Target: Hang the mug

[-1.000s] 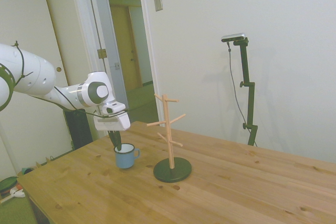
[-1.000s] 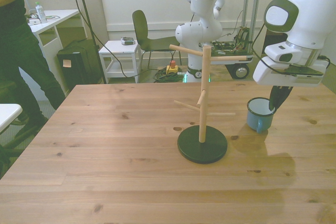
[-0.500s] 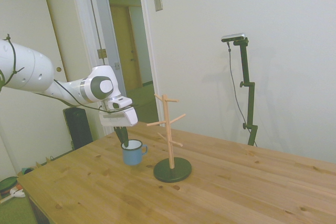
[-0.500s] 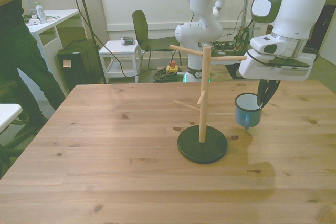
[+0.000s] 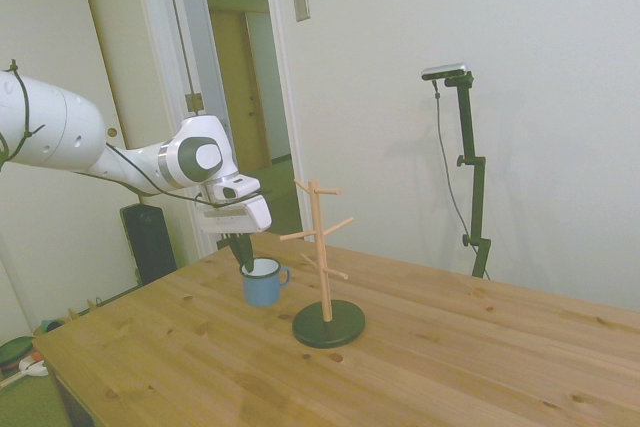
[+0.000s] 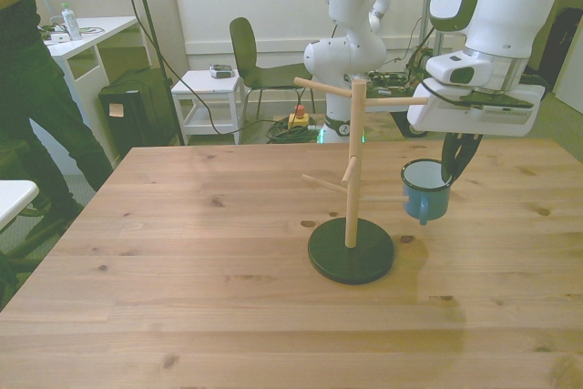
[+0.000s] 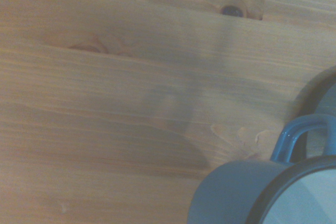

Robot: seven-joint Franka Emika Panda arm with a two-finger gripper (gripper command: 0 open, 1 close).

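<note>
I had my claw [image 6: 453, 167] clenched on the rim of the mug [image 6: 425, 192], one finger inside the cup and one outside, and the mug hung upright, lifted clear of the table [image 6: 182, 252]. It sat just beside the peg stand [image 6: 352, 175], on the front view's right of its post, at about the height of the lower pegs, with its handle [image 7: 299, 135] pointing down toward the camera in the front view. To hang it well, I judged I needed to turn the loop toward a free peg, line the opening up with the peg's tip and slide it on without knocking the stand. Behind the stand, beyond the table, stood a chair [image 6: 248, 56].
</note>
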